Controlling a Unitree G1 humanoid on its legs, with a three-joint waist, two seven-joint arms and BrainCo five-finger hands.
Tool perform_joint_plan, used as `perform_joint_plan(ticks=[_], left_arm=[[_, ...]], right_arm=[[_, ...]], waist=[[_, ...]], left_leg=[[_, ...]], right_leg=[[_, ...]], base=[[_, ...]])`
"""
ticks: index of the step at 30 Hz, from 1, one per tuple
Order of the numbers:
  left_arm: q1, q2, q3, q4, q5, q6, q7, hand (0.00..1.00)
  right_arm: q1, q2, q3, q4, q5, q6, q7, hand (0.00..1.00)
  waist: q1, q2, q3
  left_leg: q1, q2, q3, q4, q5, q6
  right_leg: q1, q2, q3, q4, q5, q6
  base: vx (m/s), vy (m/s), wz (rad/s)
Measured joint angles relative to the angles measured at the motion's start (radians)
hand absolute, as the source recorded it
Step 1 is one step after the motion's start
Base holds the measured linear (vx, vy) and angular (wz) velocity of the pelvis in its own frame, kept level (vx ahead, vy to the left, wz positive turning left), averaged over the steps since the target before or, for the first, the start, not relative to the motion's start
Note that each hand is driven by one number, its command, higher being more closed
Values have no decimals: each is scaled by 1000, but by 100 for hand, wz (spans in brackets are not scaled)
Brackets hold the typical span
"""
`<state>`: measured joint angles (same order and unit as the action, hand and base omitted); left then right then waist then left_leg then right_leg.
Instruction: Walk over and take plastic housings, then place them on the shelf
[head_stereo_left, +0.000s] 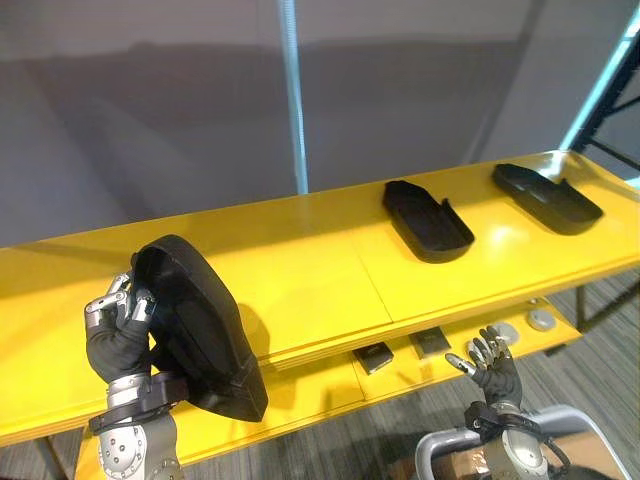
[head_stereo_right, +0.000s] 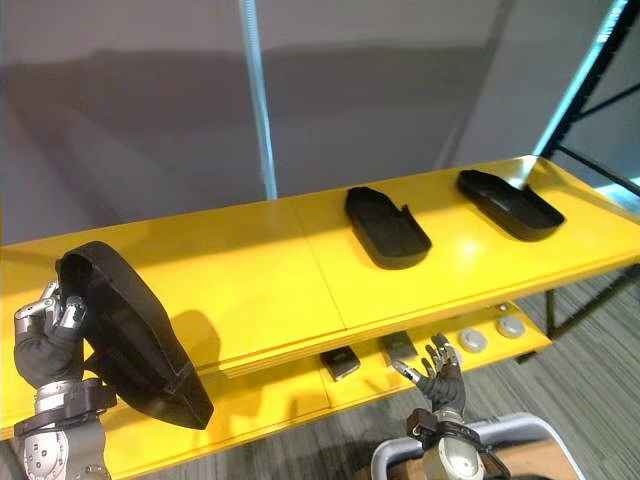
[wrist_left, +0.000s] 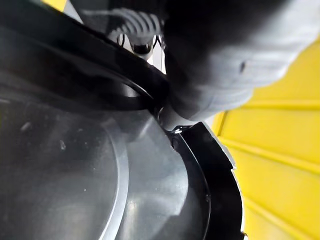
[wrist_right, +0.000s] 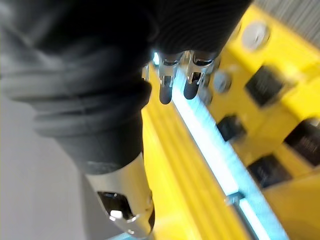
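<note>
Shelf (head_stereo_left: 300, 260): middle housing (head_stereo_left: 428, 222), far housing (head_stereo_left: 546, 197); left hand (head_stereo_left: 118, 335) grips third housing (head_stereo_left: 200, 330).

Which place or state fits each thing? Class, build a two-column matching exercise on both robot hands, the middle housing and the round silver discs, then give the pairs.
Column one
1. left robot hand
2. right robot hand
3. middle housing
4. round silver discs

Column two
A. lying on the lower yellow shelf
B. open, holding nothing, low in front of the shelves
C. lying hollow side up on the top yellow shelf
D. shut on a black housing, held upright at the shelf's near edge

Pairs: 1-D, 2-B, 3-C, 4-A
</note>
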<state>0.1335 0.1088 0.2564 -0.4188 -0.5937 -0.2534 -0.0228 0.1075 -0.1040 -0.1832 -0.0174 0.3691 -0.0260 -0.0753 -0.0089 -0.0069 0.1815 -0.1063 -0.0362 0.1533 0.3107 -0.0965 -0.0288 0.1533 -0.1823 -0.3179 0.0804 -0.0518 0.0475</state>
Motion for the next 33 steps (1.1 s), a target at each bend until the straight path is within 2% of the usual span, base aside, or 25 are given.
perform_joint_plan(ticks=[1,2,4,5,7,9,10,12,14,15,17,19,21,24,28,30,33], left_arm=[[0,0,-12,-4,-16,3,-16,100],[-4,1,-47,-18,-57,20,-46,100],[-28,7,-91,-26,-92,41,-63,100],[-60,22,-123,-26,-96,62,-62,100],[-100,60,-143,-26,-105,103,-45,100],[-163,112,-141,-18,-147,151,17,100],[-182,125,-138,-10,-157,158,37,100],[-278,179,-118,70,-192,183,120,100],[-335,206,-104,147,-189,194,177,100],[-382,223,-85,224,-190,203,218,100],[-436,241,-77,306,-191,206,264,100],[-510,295,-63,436,-192,206,318,100],[-568,339,-44,531,-191,207,350,100],[-670,396,-38,665,-201,208,390,100],[-765,420,-49,815,-196,218,433,100],[-819,436,-57,884,-163,231,457,100],[-893,463,-111,953,-100,254,482,100]], right_arm=[[-3,-11,-2,8,0,-3,0,0],[-11,-27,1,14,0,-8,-1,0],[-28,-27,9,28,-6,-15,-6,0],[-35,-27,8,29,-5,-19,-9,0],[-37,-26,9,30,-2,-21,-13,0],[-14,-24,18,30,-3,-22,-14,0],[-6,-24,25,30,-4,-21,-14,0],[25,-18,54,30,-4,-19,-9,0],[42,-18,74,30,-12,-16,3,0],[57,-18,92,30,-13,-14,15,0],[73,-20,108,30,-14,-7,21,0],[89,-24,130,30,-18,-1,35,0],[92,-35,159,30,-18,6,46,0],[98,-52,184,30,-18,6,59,0],[94,-65,207,30,-17,9,81,0],[74,-82,228,27,-15,9,89,0],[75,-97,248,-6,8,11,89,0]], waist=[[1,9,-4],[-6,47,-13],[-7,41,-17],[-17,41,-17],[-35,40,-17],[-49,40,-17],[-53,40,-18],[-77,40,-18],[-82,41,-19],[-96,43,-20],[-101,42,-20],[-109,45,-22],[-123,46,-23],[-123,47,-23],[-129,50,-17],[-141,58,10],[-144,64,61]], left_leg=[[3,32,50,-26,2,6],[10,107,107,-78,57,9],[39,80,115,-118,52,29],[42,63,119,-150,65,48],[58,41,135,-189,84,60],[90,30,158,-234,102,62],[96,28,160,-247,111,61],[109,25,166,-302,147,59],[118,24,176,-345,175,57],[125,27,176,-388,204,56],[126,37,177,-398,212,49],[126,48,184,-398,217,45],[119,55,185,-398,221,45],[94,63,198,-397,227,43],[77,66,207,-392,238,45],[44,71,207,-379,240,41],[8,76,206,-376,254,33]], right_leg=[[6,6,-7,3,-2,2],[19,30,-25,14,-16,18],[13,5,-18,37,-35,26],[-3,-9,-15,52,-42,27],[-12,-25,8,52,-47,34],[-10,-34,21,49,-49,37],[-11,-33,28,49,-49,37],[-26,-29,34,49,-53,43],[-40,-25,40,46,-60,53],[-52,-15,43,47,-61,55],[-59,-3,46,49,-60,54],[-67,7,59,51,-60,53],[-78,14,62,51,-57,49],[-111,21,78,59,-55,46],[-140,21,89,81,-56,44],[-179,22,93,101,-58,41],[-232,22,100,138,-64,32]], base=[[27,9,45],[22,49,10],[28,125,-5],[13,131,-6],[-22,111,-18],[-57,85,-30],[-65,19,-14],[-80,-14,-9],[-91,-41,-16],[-109,-56,-9],[-89,-56,-6],[-75,-60,-11],[-61,-43,-6],[-22,-21,-11],[12,-5,-8],[-40,-12,0],[-70,-8,-2]])
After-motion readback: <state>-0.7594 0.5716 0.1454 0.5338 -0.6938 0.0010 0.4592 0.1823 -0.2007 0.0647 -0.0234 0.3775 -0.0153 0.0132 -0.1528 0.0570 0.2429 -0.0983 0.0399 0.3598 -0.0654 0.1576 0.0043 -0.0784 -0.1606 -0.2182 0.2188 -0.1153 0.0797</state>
